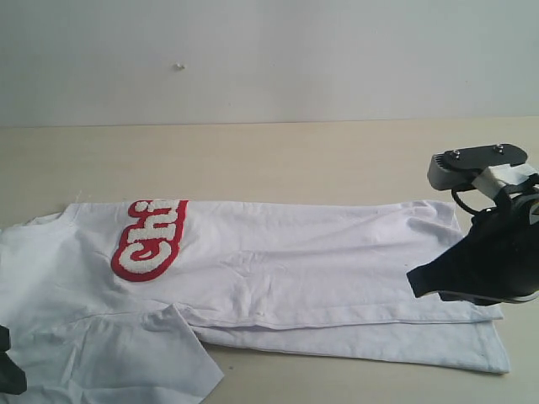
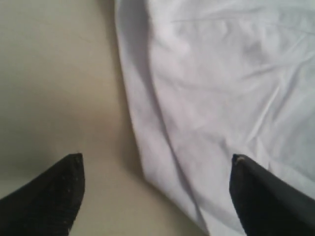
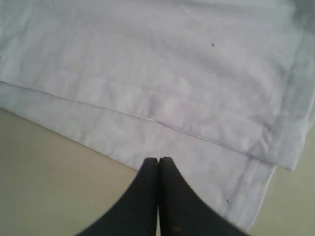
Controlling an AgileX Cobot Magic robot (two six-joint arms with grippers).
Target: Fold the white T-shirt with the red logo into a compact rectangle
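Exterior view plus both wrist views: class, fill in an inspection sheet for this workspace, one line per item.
Surface: pale beige table, no stains seen.
Job's things: white T-shirt lies flat on the table, folded lengthwise; only part of the red logo shows.
Clutter: nothing seen.
Grippers: left gripper open, fingers wide apart over the shirt's edge, holding nothing; right gripper shut, fingers together, empty, near the hem end.
Cables: one dark cable loops at the right arm's wrist.
Surroundings: plain pale wall behind the table.
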